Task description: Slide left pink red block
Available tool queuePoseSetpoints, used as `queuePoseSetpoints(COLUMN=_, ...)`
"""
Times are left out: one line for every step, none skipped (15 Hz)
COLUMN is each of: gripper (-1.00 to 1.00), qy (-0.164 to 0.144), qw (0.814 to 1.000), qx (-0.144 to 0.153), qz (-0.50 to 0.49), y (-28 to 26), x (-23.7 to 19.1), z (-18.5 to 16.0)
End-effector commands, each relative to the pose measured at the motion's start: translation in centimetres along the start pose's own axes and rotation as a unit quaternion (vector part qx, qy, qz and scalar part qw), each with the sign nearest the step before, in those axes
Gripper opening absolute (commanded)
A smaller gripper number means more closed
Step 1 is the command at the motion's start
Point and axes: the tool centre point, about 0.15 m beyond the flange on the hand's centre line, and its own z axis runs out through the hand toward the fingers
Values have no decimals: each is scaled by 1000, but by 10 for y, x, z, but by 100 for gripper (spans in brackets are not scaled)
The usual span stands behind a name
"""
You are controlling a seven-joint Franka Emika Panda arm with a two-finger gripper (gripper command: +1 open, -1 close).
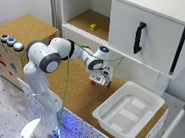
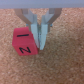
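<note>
Exterior view first: the white Franka arm (image 1: 47, 59) reaches out over the cork-topped table (image 1: 78, 89), its gripper (image 1: 99, 79) pointed down, low over the grainy brown surface. A speck of red shows right at the fingertips: that is the pink red block (image 1: 95, 84), sitting on the cork roughly mid-table, just left of the white plastic bin (image 1: 128, 109). The bin is a smooth rectangular tub with rounded corners, at the near right. Behind, a white cabinet (image 1: 140, 26) with a black handle (image 1: 137, 37), and a small yellow-green block (image 1: 93, 27) on the open shelf, far from the action. A cork-clad box carrying round buttons (image 1: 11, 40) stands at the far left.

Now the wrist view: speckled cork fills the picture. The block (image 2: 23, 43) is a crisp-edged cube with dark markings on two faces. The grey metal fingers (image 2: 42, 36) sit close together, nearly closed, pressing against the cube's side, not clamped around it.
</note>
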Motion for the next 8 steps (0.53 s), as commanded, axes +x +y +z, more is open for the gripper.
queuePoseSetpoints(gripper=-100, qy=17, qw=1000, qx=-19, qz=4, y=-42, x=-10, z=-3)
queuePoseSetpoints(gripper=-100, qy=16, qw=1000, qx=-14, qz=10, y=-46, x=-10, z=-3)
queuePoseSetpoints(gripper=-100, qy=17, qw=1000, qx=-16, qz=11, y=-49, x=-10, z=-3)
queuePoseSetpoints(gripper=-100, qy=18, qw=1000, qx=-16, qz=13, y=-53, x=-10, z=-3)
queuePoseSetpoints(gripper=-100, qy=18, qw=1000, qx=-15, qz=13, y=-56, x=-10, z=-2)
queuePoseSetpoints(gripper=-100, qy=19, qw=1000, qx=-12, qz=14, y=-61, x=-10, z=-2)
queuePoseSetpoints(gripper=-100, qy=18, qw=1000, qx=-11, qz=14, y=-66, x=-9, z=-1)
queuePoseSetpoints(gripper=-100, qy=18, qw=1000, qx=-9, qz=12, y=-71, x=-8, z=0)
